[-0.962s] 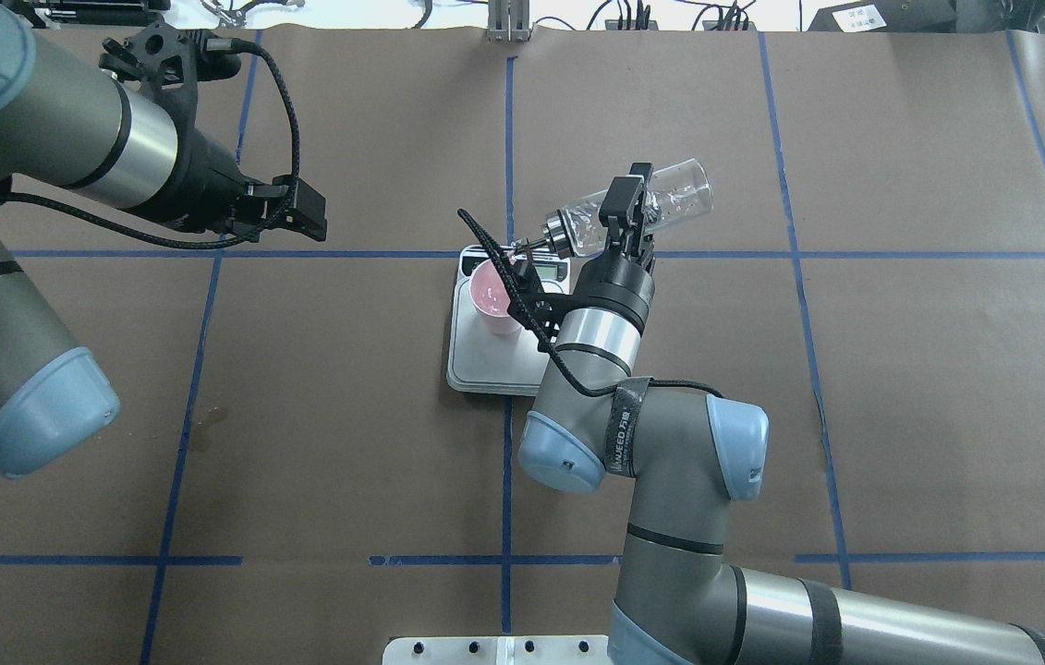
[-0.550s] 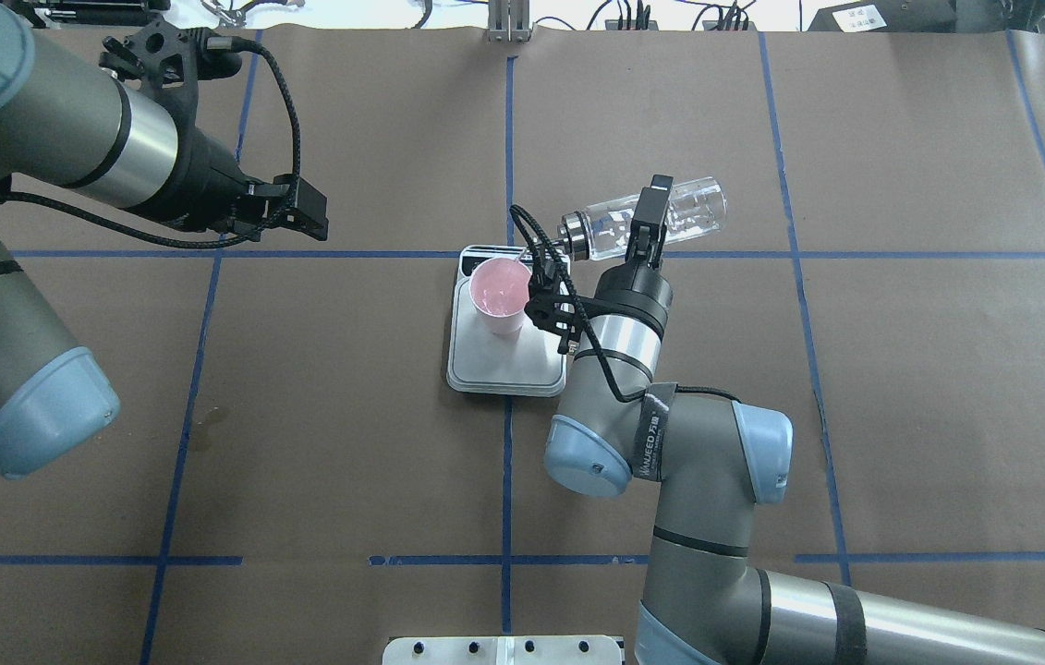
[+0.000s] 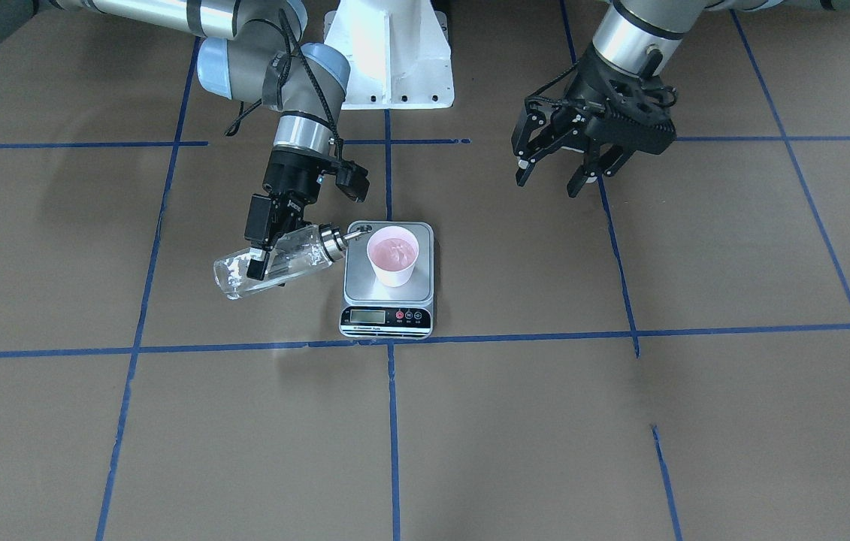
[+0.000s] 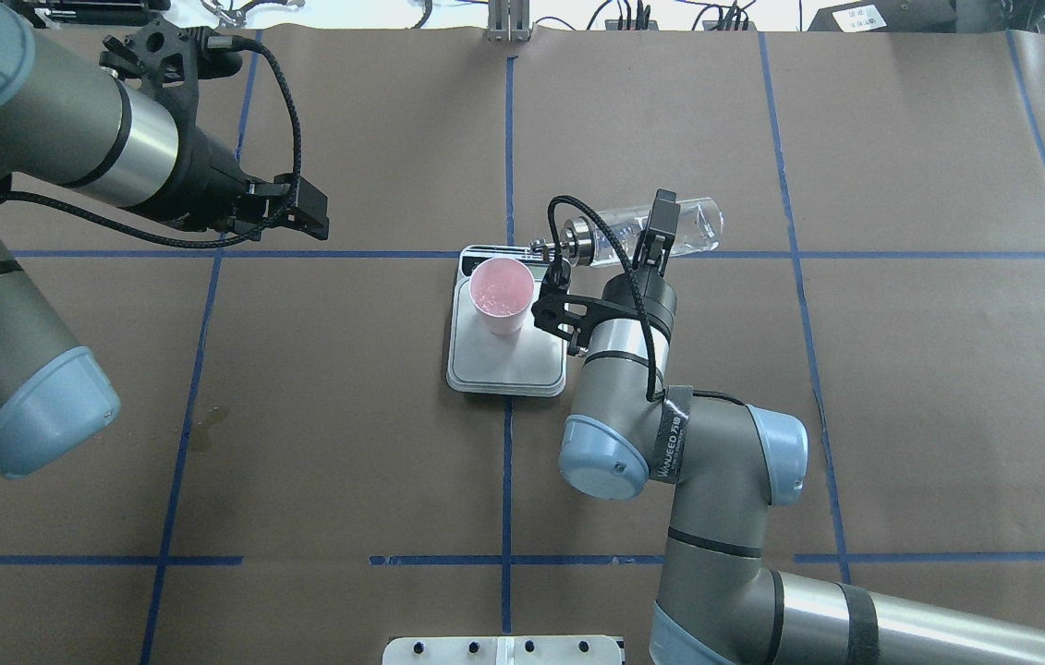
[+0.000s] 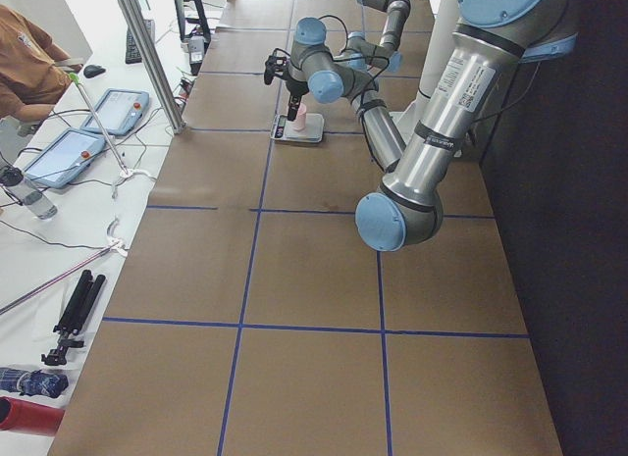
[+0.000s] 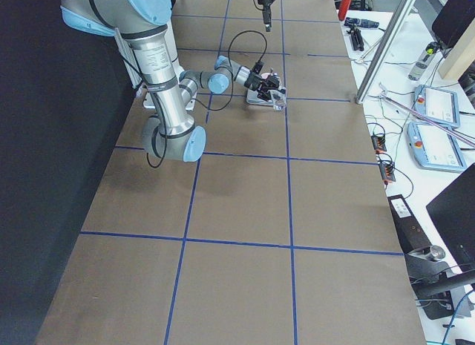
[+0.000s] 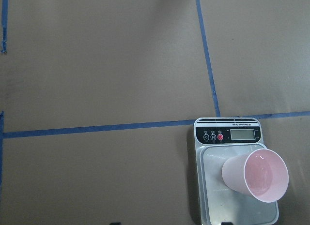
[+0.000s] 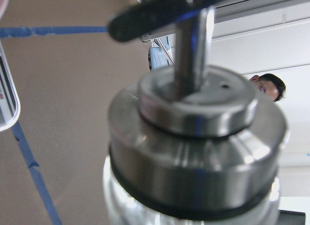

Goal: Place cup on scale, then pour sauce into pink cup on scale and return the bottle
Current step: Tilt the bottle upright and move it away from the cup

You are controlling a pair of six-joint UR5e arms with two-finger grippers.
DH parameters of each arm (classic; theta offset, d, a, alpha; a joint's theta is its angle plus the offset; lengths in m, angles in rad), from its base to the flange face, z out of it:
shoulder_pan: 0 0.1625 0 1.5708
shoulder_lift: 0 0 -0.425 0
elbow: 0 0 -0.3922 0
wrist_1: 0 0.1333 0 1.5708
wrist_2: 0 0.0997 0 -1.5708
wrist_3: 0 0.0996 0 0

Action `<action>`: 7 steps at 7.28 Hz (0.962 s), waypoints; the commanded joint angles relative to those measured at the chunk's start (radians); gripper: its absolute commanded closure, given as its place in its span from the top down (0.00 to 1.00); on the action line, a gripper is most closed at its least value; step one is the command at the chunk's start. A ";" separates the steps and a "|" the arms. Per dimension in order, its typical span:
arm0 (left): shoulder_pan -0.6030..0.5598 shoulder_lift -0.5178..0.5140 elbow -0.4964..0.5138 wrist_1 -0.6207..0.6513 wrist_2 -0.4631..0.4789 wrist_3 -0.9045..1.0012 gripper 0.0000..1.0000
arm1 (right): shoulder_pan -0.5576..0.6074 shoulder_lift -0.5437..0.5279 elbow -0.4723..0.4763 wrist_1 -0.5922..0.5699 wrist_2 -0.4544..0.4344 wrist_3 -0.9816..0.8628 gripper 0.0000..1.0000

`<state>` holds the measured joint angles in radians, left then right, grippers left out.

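On the scale point(image 3: 359, 284) the cup point(image 3: 393, 259) is stood; the tilted bottle point(image 3: 298, 252) is pinched by the right end effector point(image 3: 260, 248), the left end effector point(image 3: 549, 179) held spread.

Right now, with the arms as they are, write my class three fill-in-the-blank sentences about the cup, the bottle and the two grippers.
1. The small pale pink tapered cup stands ___ on the flat silver digital scale.
2. The right gripper clamps the clear glass bottle with a silver pourer cap, whose pourer points toward the pink ___.
3. The left gripper hangs away from the scale, its fingers ___ and holding nothing.

Missing words: upright; cup; open.
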<state>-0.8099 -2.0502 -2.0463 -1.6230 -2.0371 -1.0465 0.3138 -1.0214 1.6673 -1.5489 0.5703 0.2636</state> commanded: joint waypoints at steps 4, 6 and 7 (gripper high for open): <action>0.000 0.004 0.003 0.000 0.000 0.000 0.75 | 0.030 -0.119 0.069 0.408 0.212 0.303 0.00; 0.000 0.002 0.003 0.000 0.000 -0.003 0.75 | 0.050 -0.222 0.075 0.567 0.249 0.373 0.00; 0.000 0.002 0.008 0.000 0.001 -0.003 0.76 | 0.057 -0.239 0.087 0.570 0.253 0.470 0.00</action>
<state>-0.8099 -2.0476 -2.0420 -1.6229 -2.0368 -1.0485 0.3587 -1.2247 1.7424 -1.0144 0.8086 0.6441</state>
